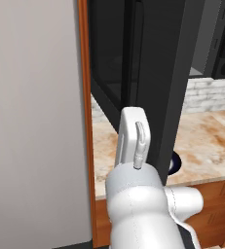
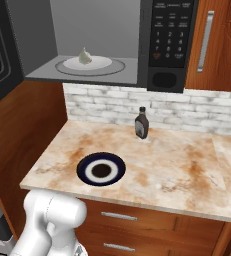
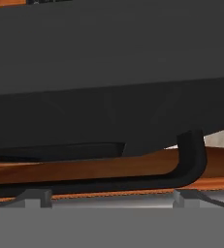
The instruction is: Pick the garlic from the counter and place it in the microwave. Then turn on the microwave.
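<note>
Brick and wood kitchen
Whitish brick wall (image 2: 197, 114) under wooden cabinets (image 2: 214, 45); drawers (image 2: 137, 220) below; grey panel (image 1: 33, 121) at left.

We see the table (image 2: 187, 170), a beige marbled slab with rusty veins, set on wooden cabinet fronts and meeting a pale brick wall strip at the back; on it lies a dark blue plate (image 2: 101, 170) with a white ring and a dark middle, near the front edge on the left; a dark sauce bottle (image 2: 141, 123) stands upright near the wall, well apart from the plate; in the left base view the same slab (image 1: 206, 141) shows, with the plate's rim (image 1: 174, 163) peeking from behind the black door.
</note>
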Robot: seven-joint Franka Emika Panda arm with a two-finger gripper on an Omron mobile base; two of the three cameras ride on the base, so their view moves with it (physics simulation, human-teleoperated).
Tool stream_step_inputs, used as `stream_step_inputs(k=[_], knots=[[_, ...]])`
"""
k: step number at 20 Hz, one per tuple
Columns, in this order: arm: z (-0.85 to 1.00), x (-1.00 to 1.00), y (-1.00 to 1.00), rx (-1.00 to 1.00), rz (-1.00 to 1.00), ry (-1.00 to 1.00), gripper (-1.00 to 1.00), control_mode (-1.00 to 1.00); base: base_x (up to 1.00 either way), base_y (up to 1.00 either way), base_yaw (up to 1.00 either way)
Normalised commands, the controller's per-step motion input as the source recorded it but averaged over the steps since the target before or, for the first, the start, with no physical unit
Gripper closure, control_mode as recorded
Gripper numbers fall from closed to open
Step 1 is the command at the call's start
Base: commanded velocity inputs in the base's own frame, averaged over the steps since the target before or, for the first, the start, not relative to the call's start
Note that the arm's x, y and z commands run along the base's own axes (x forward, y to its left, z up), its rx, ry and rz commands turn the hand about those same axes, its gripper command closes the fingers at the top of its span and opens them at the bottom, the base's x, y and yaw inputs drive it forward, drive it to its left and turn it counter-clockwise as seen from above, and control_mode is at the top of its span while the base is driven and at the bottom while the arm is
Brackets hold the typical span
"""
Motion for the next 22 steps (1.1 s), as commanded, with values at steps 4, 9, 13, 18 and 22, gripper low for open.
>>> stream_step_inputs(k=[4,9,13,18,22], knots=[[-0.03,0.17,0.03,0.0,0.0,0.0,-1.0,-1.0,0.0,0.0,0.0],[-0.02,0.06,0.12,0.0,0.0,0.0,-1.0,-1.0,0.0,0.0,0.0],[-0.03,0.0,0.17,0.0,0.0,-0.01,-1.0,-1.0,0.0,0.0,0.0],[-0.01,-0.02,0.16,0.0,0.0,-0.01,-1.0,-1.0,0.0,0.0,0.0],[-0.04,0.1,0.15,0.0,0.0,0.0,-1.0,-1.0,0.0,0.0,0.0]])
